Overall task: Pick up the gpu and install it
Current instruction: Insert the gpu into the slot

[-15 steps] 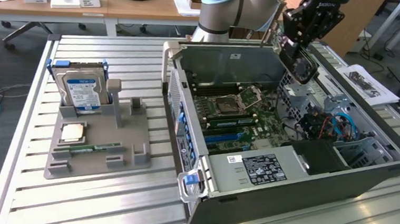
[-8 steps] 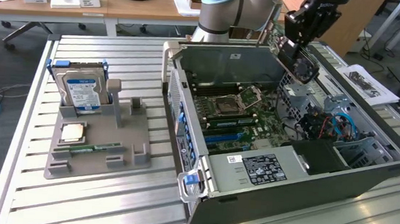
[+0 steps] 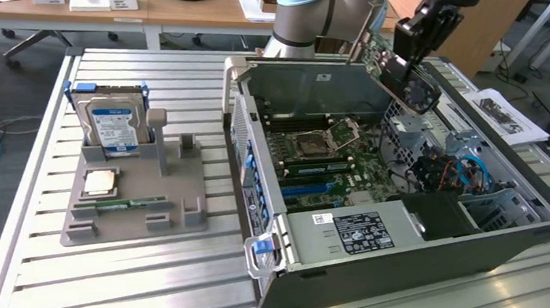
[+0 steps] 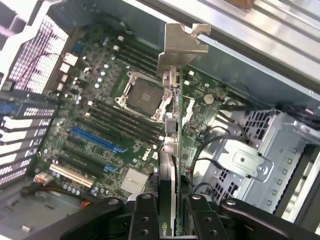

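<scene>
A slatted metal bench (image 3: 101, 287) carries an open computer case (image 3: 423, 259). On the exterior view's left stands a grey tray (image 3: 180, 191) with a hard drive (image 3: 112, 124) upright in it. The claw (image 3: 410, 43) is clamped on the gpu (image 3: 405, 76), holding it on edge in the air over the case's far end, above the motherboard (image 3: 337, 166). In the wrist view, the gpu's silvery bracket (image 4: 180, 47) is at the end away from the claw.

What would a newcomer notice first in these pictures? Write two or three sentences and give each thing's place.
The open case on the exterior view's right draws the eye, its motherboard laid bare. Above it the gripper holds the gpu, clear of the board. On the exterior view's left, a grey tray carries an upright hard drive.
</scene>
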Robot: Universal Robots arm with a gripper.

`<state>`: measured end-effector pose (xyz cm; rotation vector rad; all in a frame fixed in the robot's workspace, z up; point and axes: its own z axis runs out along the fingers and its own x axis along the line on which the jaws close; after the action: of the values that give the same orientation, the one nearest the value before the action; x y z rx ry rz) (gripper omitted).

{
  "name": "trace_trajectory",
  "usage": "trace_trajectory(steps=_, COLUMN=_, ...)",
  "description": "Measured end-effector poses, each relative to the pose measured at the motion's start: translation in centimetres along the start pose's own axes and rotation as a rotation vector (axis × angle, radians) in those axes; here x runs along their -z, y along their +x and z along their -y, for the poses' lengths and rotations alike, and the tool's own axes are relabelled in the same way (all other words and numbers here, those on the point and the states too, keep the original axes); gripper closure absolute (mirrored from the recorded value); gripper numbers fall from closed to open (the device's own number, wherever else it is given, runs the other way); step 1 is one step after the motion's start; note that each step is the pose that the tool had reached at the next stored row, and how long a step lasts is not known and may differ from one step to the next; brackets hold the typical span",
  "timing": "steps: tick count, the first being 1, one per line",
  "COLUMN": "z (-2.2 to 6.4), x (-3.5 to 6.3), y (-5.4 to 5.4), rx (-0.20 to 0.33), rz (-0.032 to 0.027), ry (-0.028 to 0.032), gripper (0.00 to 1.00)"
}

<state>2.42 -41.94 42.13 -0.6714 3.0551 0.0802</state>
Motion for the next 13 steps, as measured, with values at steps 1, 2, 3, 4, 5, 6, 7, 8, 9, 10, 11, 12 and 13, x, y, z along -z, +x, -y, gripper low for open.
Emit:
trace_trajectory(steps=1, z=0.00, x=-0.01, y=0.00, rx=0.018, rz=-0.0008, ry=-0.0005, gripper=0.73)
trace_trajectory(steps=2, z=0.00, x=-0.02, y=0.00, rx=0.037, rz=-0.0017, ry=-0.0009, gripper=0.73)
trace_trajectory(steps=3, z=0.00, x=-0.03, y=0.00, rx=0.055, rz=-0.0026, ry=-0.0013, gripper=0.73)
trace_trajectory(steps=4, z=0.00, x=-0.04, y=0.00, rx=0.073, rz=-0.0034, ry=-0.0017, gripper=0.73)
trace_trajectory(steps=5, z=0.00, x=-0.04, y=0.00, rx=0.091, rz=-0.0043, ry=-0.0021, gripper=0.73)
trace_trajectory(steps=6, z=0.00, x=-0.05, y=0.00, rx=0.109, rz=-0.0052, ry=-0.0025, gripper=0.73)
trace_trajectory(steps=7, z=0.00, x=-0.06, y=0.00, rx=0.127, rz=-0.0060, ry=-0.0030, gripper=0.73)
trace_trajectory(steps=8, z=0.00, x=-0.07, y=0.00, rx=0.146, rz=-0.0070, ry=-0.0034, gripper=0.73)
trace_trajectory(steps=9, z=0.00, x=-0.08, y=0.00, rx=0.164, rz=-0.0078, ry=-0.0039, gripper=0.73)
trace_trajectory(steps=10, z=0.00, x=-0.09, y=0.00, rx=0.182, rz=-0.0087, ry=-0.0043, gripper=0.73)
trace_trajectory(steps=11, z=0.00, x=-0.10, y=0.00, rx=0.200, rz=-0.0095, ry=-0.0047, gripper=0.73)
trace_trajectory(steps=12, z=0.01, x=-0.10, y=0.00, rx=0.218, rz=-0.0104, ry=-0.0051, gripper=0.73)
trace_trajectory(steps=13, z=0.00, x=-0.12, y=0.00, rx=0.236, rz=-0.0112, ry=-0.0055, gripper=0.73)
